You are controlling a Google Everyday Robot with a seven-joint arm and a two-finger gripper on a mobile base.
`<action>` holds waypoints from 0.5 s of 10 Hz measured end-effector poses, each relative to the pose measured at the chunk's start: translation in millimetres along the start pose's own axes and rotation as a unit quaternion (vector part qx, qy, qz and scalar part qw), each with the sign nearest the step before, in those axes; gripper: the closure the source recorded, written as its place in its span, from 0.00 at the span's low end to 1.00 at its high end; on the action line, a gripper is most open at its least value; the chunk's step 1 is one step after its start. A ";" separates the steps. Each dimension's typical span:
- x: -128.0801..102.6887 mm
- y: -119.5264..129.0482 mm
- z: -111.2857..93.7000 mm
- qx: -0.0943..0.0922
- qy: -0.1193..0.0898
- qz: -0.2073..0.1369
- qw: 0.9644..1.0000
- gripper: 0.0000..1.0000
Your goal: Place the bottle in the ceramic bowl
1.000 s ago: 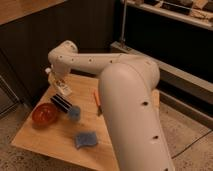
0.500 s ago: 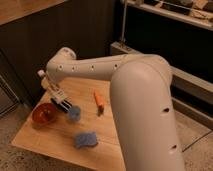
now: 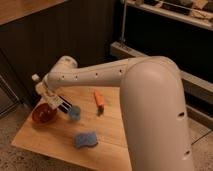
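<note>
The bottle is small and white with a white cap. It is tilted, cap pointing up and left, and held in my gripper. The gripper hangs from the white arm's wrist, just above the right rim of the ceramic bowl. The bowl is glossy orange-red and stands on the left part of the wooden table. The bottle is above the bowl's far edge and does not touch it. The gripper hides the bottle's lower end.
A small blue cup stands just right of the bowl, close to the gripper. An orange-handled tool lies at mid-table. A blue sponge lies near the front edge. The big white arm covers the table's right side. A dark wall and shelf are behind.
The arm has swung left, carrying the bottle from above the blue cup to over the bowl's right rim.
</note>
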 end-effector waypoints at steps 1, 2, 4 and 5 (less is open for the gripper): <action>8.9 6.5 0.8 -0.005 0.004 -0.004 1.000 1.00; 16.7 10.1 1.9 -0.008 0.009 -0.008 1.000 1.00; 27.9 22.1 7.7 -0.011 0.024 -0.023 0.999 1.00; 32.5 30.9 14.8 -0.012 0.034 -0.036 0.999 1.00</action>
